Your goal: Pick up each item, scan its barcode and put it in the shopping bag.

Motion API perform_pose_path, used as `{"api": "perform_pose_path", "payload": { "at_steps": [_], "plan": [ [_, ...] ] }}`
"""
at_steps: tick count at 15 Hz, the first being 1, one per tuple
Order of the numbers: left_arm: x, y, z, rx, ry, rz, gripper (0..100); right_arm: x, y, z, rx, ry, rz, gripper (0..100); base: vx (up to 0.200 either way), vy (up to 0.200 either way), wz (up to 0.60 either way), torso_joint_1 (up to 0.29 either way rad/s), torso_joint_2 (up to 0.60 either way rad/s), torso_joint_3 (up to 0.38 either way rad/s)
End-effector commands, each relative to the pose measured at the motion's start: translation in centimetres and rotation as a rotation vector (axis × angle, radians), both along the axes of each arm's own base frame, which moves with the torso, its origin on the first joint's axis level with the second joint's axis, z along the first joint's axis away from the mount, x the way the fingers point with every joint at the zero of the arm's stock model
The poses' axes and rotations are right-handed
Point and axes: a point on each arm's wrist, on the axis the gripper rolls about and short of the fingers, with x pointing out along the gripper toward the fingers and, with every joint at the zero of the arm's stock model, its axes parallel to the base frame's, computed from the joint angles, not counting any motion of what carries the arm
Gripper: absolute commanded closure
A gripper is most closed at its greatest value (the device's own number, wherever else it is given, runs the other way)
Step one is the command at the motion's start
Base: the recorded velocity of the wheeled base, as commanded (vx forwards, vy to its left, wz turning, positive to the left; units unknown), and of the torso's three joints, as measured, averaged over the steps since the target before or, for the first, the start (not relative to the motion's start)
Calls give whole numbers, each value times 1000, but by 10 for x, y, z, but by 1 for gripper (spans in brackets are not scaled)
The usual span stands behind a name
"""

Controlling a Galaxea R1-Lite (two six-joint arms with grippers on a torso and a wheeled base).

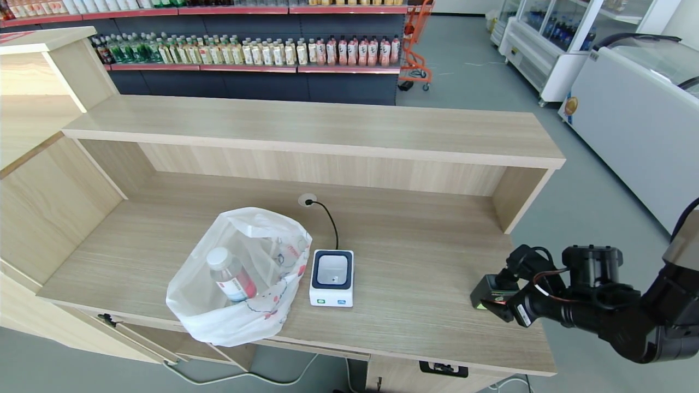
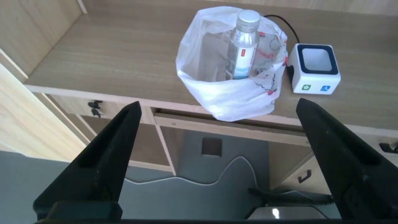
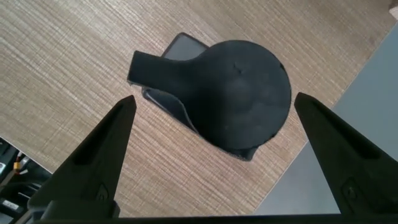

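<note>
A white plastic shopping bag [image 1: 218,316] stands open on the wooden desk [image 1: 415,262], with a clear bottle [image 1: 232,275] with a white cap and red label inside it. Right of the bag lies the white barcode scanner [image 1: 332,277], its window facing up. At the desk's right edge sits a black item [image 1: 487,292] with a round top and a short stub [image 3: 236,87]. My right gripper [image 1: 499,289] is open over it, one finger [image 3: 99,162] on each side. My left gripper [image 2: 219,107] is open in front of the desk, facing the bag [image 2: 211,93].
A raised counter ledge [image 1: 306,128] runs behind the desk, with side walls left and right. The scanner's black cable [image 1: 330,218] leads to a hole at the back. Drawers [image 2: 186,130] sit under the desk front. Shelves of drinks and freezers stand farther off.
</note>
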Motion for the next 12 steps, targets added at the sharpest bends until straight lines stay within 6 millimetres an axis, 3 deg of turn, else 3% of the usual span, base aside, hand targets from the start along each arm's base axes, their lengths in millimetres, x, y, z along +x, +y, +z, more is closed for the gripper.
{"api": "perform_pose_path", "payload": {
  "at_steps": [1, 2, 3, 8, 12],
  "plan": [
    [0, 0, 0, 1, 0, 0, 0, 6, 4, -6, -1, 6, 13, 0, 0, 0, 0, 0, 0, 0],
    [0, 0, 0, 1, -2, 0, 0, 8, 7, -8, -1, 9, 22, 0, 0, 0, 0, 0, 0, 0],
    [0, 0, 0, -1, 0, 0, 0, 8, 8, -9, -1, 13, 25, 100, 0, 0, 0, 0, 0, 0],
    [0, 0, 0, -1, 0, 0, 0, 9, 14, -12, -1, 17, 44, 100, 0, 0, 0, 0, 0, 0],
    [0, 0, 0, -1, 0, 0, 0, 11, 13, 3, 11, -83, 34, 100, 0, 0, 0, 0, 0, 0]
  ]
}}
